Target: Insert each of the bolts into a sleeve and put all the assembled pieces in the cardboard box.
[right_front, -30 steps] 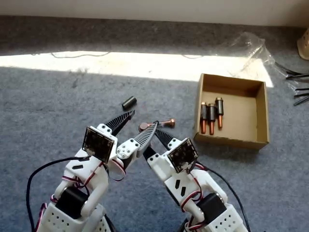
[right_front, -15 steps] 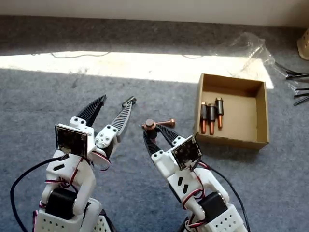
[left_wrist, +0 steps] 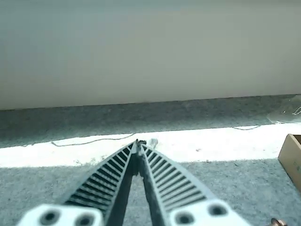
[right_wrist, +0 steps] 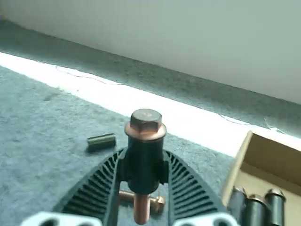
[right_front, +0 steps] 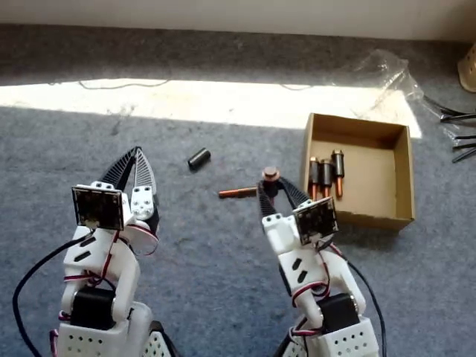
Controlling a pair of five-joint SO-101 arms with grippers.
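My right pincer (right_front: 272, 186) pinches an assembled piece (right_wrist: 143, 157), a copper-coloured bolt seated in a black cylindrical sleeve, held upright just left of the open brown cardboard box (right_front: 357, 218), where three finished pieces (right_front: 326, 178) lie. I judge this to be the boxing step: next I must carry it right, over the rim, and let go. My left pincer (right_front: 139, 160) is pressed together on nothing, well to the left. A loose copper bolt (right_front: 238, 193) and a short black sleeve (right_front: 198, 158) lie apart on the grey carpet (right_front: 186, 282), unjoined.
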